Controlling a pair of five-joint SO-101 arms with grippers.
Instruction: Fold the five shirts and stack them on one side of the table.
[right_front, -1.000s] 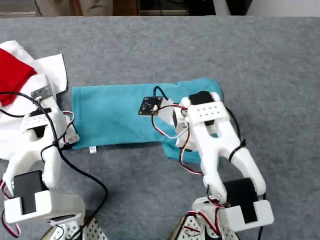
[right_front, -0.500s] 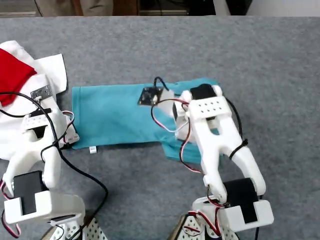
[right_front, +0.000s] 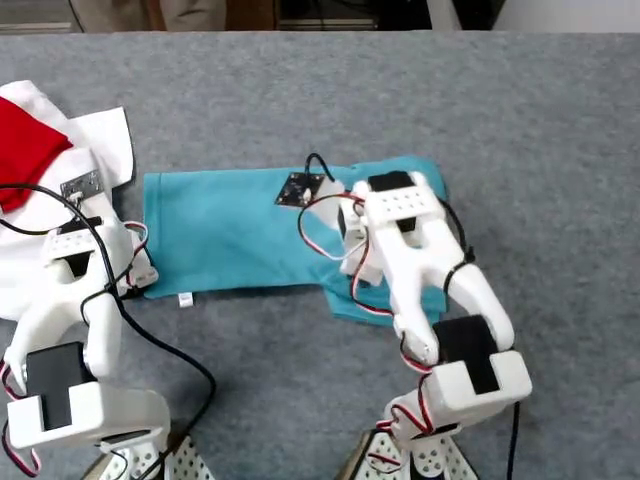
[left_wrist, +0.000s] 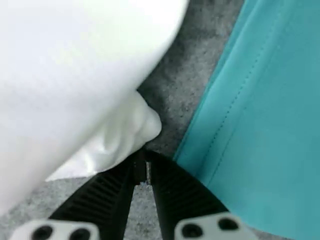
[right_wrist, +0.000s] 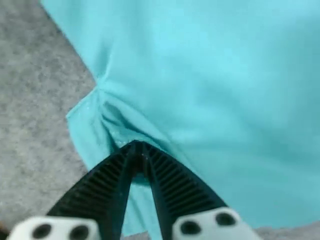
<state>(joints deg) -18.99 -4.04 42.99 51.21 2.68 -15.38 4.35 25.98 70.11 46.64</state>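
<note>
High view has the teal shirt (right_front: 230, 230) lying flat mid-worktop (right_front: 450, 100), long axis running left to right. Right tool (right_wrist: 141, 150) is clamped tight on a teal fold in its right half. Left tool (left_wrist: 142, 167) is shut beside a white shirt (left_wrist: 75, 75) corner, just beside the teal hem.

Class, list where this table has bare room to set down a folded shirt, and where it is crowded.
Free: the grey table right of the teal shirt, and the strip between that shirt and the far edge. Crowded: the left side, with white shirt, red shirt and left arm.
</note>
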